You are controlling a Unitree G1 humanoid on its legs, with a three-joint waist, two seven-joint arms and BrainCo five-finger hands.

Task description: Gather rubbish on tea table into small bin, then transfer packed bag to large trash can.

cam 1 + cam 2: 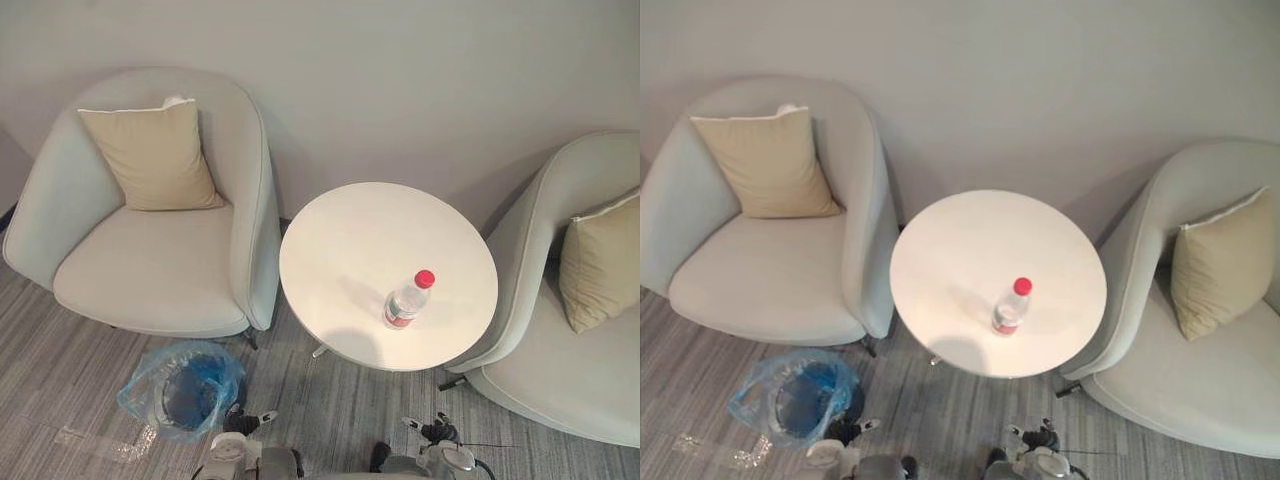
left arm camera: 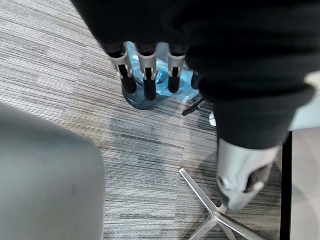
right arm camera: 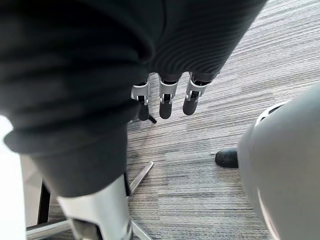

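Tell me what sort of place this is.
Probably a lounge or waiting corner, perhaps in an office or hotel: two pale armchairs with tan cushions flank a small round white table by a plain wall, on grey striped carpet.

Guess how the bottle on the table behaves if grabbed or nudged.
The bottle stands upright, tall and narrow, so a nudge would likely tip it. Being round, it could roll off the table. It looks like clear plastic, so it is probably light and may dent when squeezed.
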